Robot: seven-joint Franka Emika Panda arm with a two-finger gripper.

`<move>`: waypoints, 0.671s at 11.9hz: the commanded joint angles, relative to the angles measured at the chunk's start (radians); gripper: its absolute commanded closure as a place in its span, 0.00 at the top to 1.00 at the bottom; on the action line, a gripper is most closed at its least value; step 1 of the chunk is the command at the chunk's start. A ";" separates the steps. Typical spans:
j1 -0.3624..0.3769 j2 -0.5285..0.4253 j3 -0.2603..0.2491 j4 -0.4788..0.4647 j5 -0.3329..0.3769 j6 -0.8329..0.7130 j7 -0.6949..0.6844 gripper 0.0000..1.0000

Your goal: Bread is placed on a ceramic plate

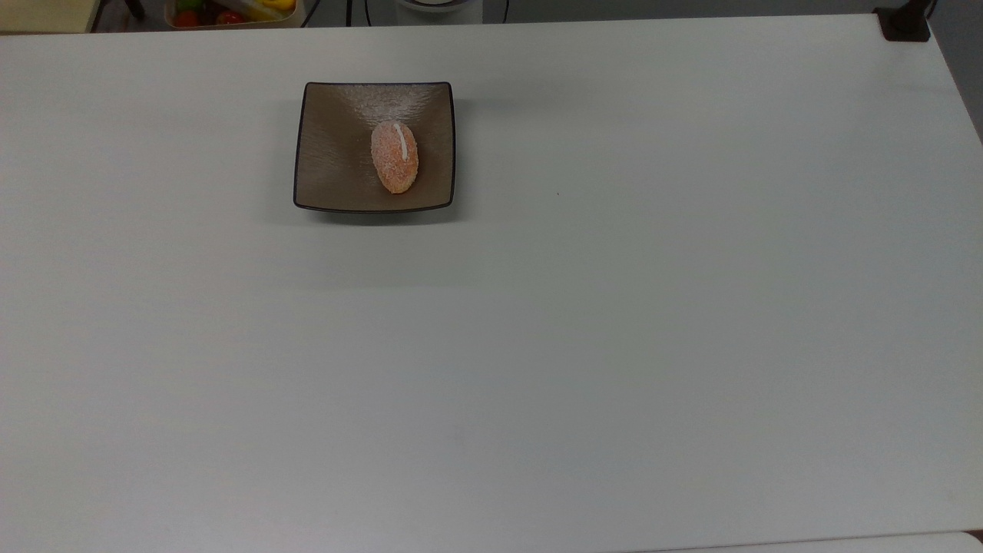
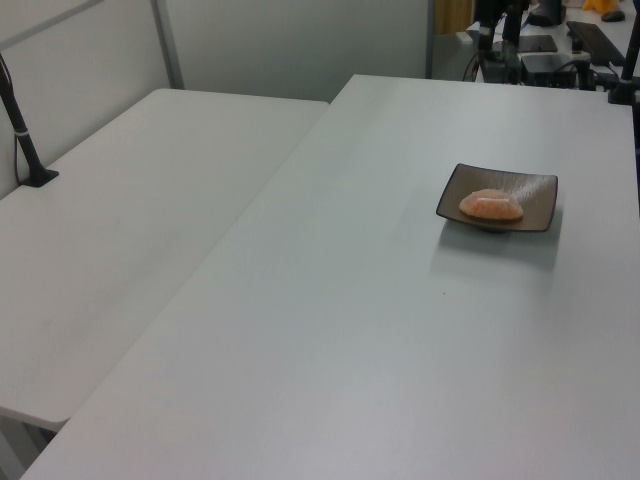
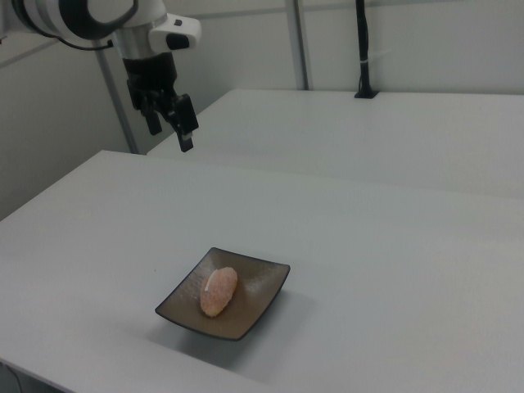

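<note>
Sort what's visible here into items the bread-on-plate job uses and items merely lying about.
Job items:
- bread, lying on the plate
- plate
- claw, open, raised away from the plate

Lying about:
- box of colourful food beyond the table's far edge
- black post on the neighbouring table

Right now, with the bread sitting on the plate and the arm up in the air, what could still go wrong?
Little, it seems. The bread lies off-centre on the ceramic plate, toward the top view's right, so a knock could roll it off. The plate sits near the table edge in the right view, where a bump might push it over. The open gripper hangs above the table; a low return pass could clip the plate.
</note>
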 commanded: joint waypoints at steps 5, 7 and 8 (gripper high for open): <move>0.016 0.026 0.017 0.001 0.001 0.104 -0.194 1.00; 0.016 0.031 0.017 -0.001 0.003 0.119 -0.244 1.00; 0.016 0.032 0.017 -0.001 0.003 0.119 -0.247 1.00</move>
